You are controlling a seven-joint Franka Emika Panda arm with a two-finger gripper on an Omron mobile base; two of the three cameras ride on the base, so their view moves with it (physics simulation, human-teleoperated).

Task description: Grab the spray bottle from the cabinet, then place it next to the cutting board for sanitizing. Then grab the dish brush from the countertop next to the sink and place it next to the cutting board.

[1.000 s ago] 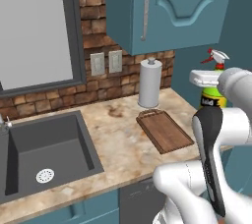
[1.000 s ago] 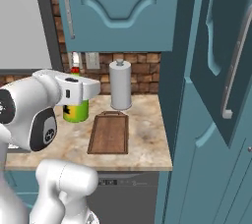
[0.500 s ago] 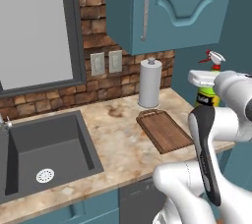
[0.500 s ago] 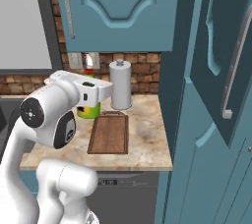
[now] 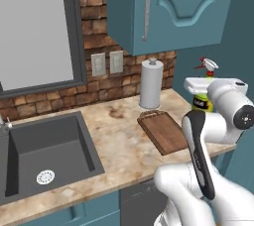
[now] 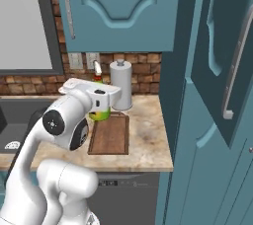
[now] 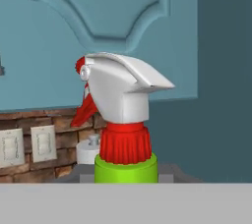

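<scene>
**A:** Where was your spray bottle (image 5: 203,97) at that moment?

**B:** You had it up in the air, upright, above the right end of the table (image 5: 118,143). From the left base camera its green body and yellow label showed just behind the white hand, with the red-and-white trigger nozzle poking above it. From the right base camera you could catch a bit of the green body (image 6: 99,113) under the hand, above the far left corner of the cutting board (image 6: 109,134).

**A:** And the gripper?

**B:** Your gripper (image 5: 204,98) was narrowed around the bottle's body. The fingers themselves were hidden behind the hand, so I'd say it probably clamped the bottle high on the body, just under the red collar. In the hand camera the nozzle (image 7: 119,96) stood right in front of you, white head, red collar, green shoulder under it.

**A:** What lay under it?

**B:** The dark brown cutting board (image 5: 163,131) lay flat on the table, its small handle toward the brick wall. A paper-towel roll (image 5: 151,84) stood upright just behind the board's handle end. The sink (image 5: 44,151) sat well apart to the left, with its round silver drain (image 5: 45,176) on the basin floor.

**A:** And the cabinet?

**B:** You had the tall teal cabinet (image 6: 212,135) at the right, its door with the long pale handle (image 6: 239,61) swung open.
</scene>
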